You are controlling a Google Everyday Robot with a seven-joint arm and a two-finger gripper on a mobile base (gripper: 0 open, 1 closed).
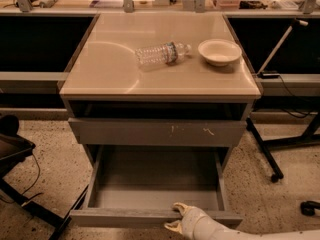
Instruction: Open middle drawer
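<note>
Camera view: claw (176, 217) clenched on the front lip of the pulled-out drawer (125, 218), below the tabletop's (100, 79) front edge, slightly right of centre.

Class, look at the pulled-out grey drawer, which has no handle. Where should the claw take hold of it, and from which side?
Take the middle drawer by the top edge of its front panel, coming from the front and above. The face is flat, with no handle, but the pulled-out drawer exposes that thin lip. The claw sits there, right of centre.
</note>
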